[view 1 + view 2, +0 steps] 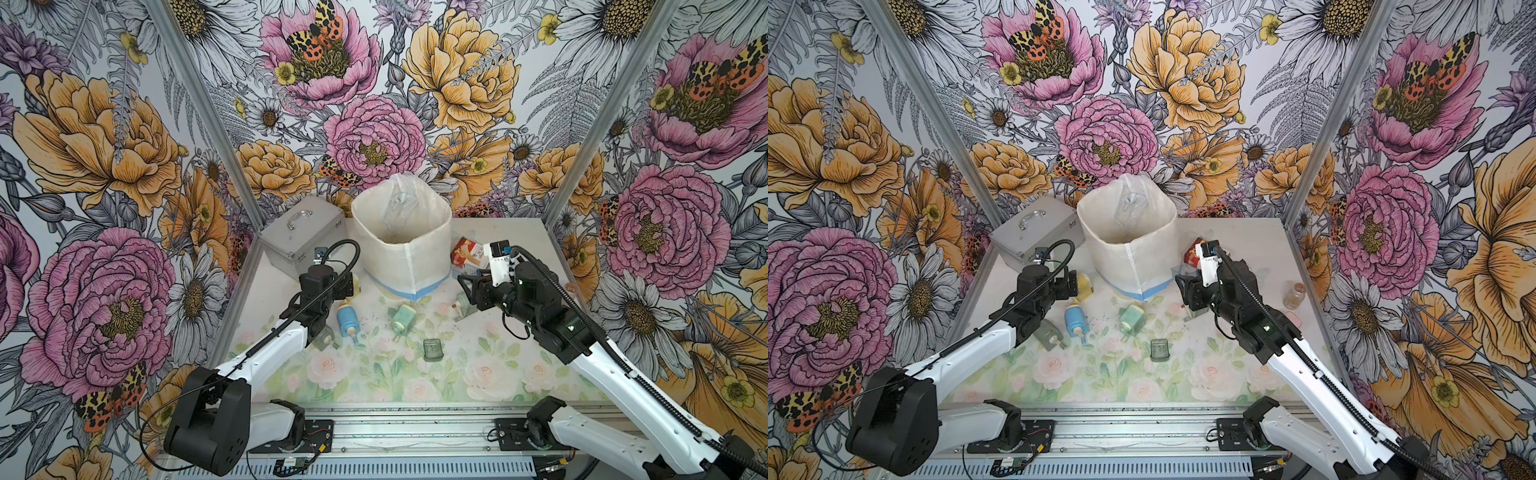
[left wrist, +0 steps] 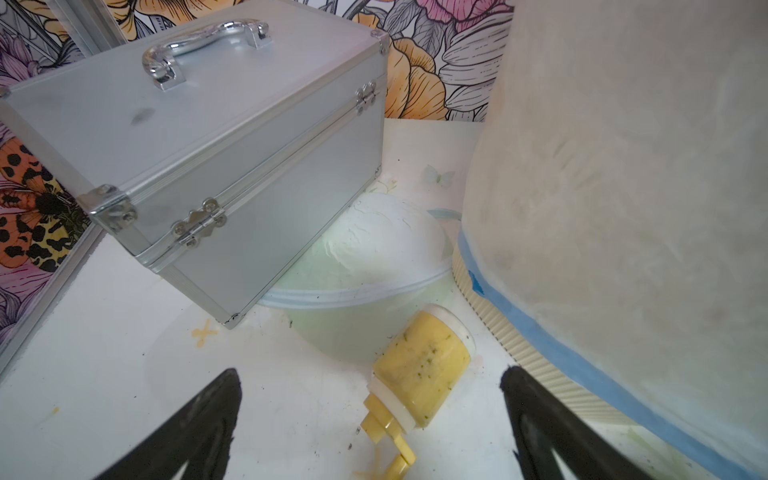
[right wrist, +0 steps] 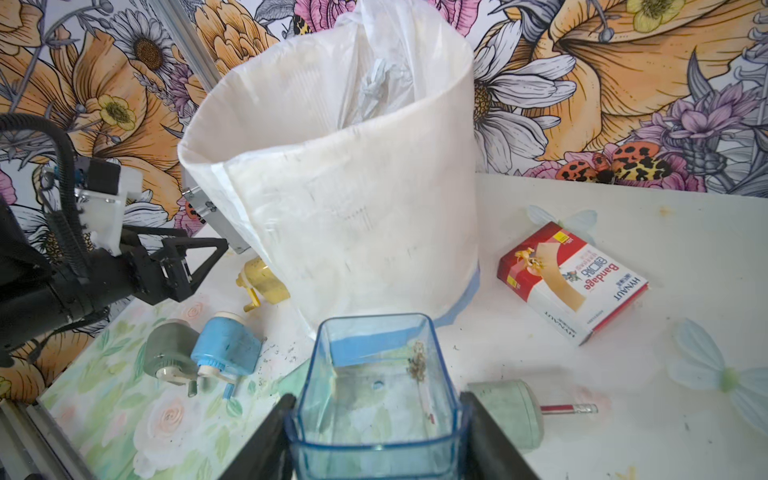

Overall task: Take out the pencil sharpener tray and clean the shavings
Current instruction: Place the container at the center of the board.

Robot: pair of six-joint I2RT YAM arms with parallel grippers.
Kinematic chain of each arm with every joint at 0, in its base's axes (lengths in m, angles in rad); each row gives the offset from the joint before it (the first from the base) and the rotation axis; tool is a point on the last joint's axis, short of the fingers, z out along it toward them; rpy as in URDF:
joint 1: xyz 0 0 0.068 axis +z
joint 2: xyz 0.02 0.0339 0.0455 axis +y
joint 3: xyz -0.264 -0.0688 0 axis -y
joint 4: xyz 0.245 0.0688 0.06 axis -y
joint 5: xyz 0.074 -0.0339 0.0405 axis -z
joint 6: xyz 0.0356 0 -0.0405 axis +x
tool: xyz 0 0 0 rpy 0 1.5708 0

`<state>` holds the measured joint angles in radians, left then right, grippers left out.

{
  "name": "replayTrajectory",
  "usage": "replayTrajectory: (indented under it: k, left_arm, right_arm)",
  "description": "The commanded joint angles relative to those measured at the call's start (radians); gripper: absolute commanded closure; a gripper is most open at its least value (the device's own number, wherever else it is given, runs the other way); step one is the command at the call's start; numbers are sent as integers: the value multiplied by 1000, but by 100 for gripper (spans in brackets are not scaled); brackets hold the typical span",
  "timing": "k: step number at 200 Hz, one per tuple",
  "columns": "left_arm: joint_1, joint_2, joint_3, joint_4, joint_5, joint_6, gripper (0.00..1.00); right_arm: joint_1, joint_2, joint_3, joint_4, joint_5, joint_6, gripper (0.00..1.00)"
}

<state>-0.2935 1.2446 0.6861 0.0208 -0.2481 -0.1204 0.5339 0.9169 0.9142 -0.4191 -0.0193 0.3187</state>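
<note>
**Grip.** My right pincer [image 3: 376, 424] is clenched on the clear blue-rimmed tray [image 3: 374, 386], with one finger against each long side wall. In both top views the tray sits right of centre, just below the lower right corner of the white bin [image 1: 401, 245]. My left pincer [image 2: 370, 374] is released, jaws wide, and hangs by the yellow sharpener [image 2: 422, 370], left of centre in a top view.

**Handling, by judgement.** The tray looks like thin hard plastic: light, smooth and probably slippery. Its walls could flex or crack under a hard squeeze, so the side walls are the sound hold. The shavings [image 3: 417, 361] inside form a loose clump against one wall and would likely spill at any tilt.

**Count.**
- Two trays: the held one and a dark tray [image 1: 432, 348] on the floral mat [image 1: 478, 374], lower centre.
- Five sharpener bodies: the yellow sharpener, a blue sharpener [image 1: 347, 322], a mint sharpener [image 1: 403, 318], a grey-green sharpener [image 3: 170, 353] and a pale sharpener [image 3: 507, 411] with a pencil [image 3: 569, 409] in it.
- One bin, one metal case [image 1: 301, 232] and one bandage box [image 1: 469, 253].
</note>
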Motion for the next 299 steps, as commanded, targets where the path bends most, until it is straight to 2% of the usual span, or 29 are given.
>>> replayTrajectory:
  k: [1, 34, 74, 103, 135, 203, 251, 299]
  left_arm:
    - [73, -27, 51, -35, 202, 52, 1]
    - [179, 2, 54, -33, 496, 119, 1]
    - [200, 59, 24, 50, 679, 171, 1]
    - [226, 118, 43, 54, 704, 146, 1]
    - [270, 102, 17, 92, 729, 116, 1]
    - [264, 82, 4, 121, 740, 111, 1]
    - [237, 89, 8, 146, 676, 74, 1]
    - [211, 128, 13, 159, 668, 44, 1]
  right_arm:
    - [6, -40, -61, 80, 10, 27, 71]
    - [8, -74, -189, 148, 2, 85, 71]
    - [8, -111, -291, 191, 15, 121, 72]
    - [9, -138, -346, 196, 33, 122, 72]
    - [12, -191, -406, 250, 78, 157, 72]
    - [70, -289, -447, 250, 158, 155, 72]
    - [123, -292, -469, 160, 247, 121, 72]
    - [208, -269, -517, 230, 315, 179, 73]
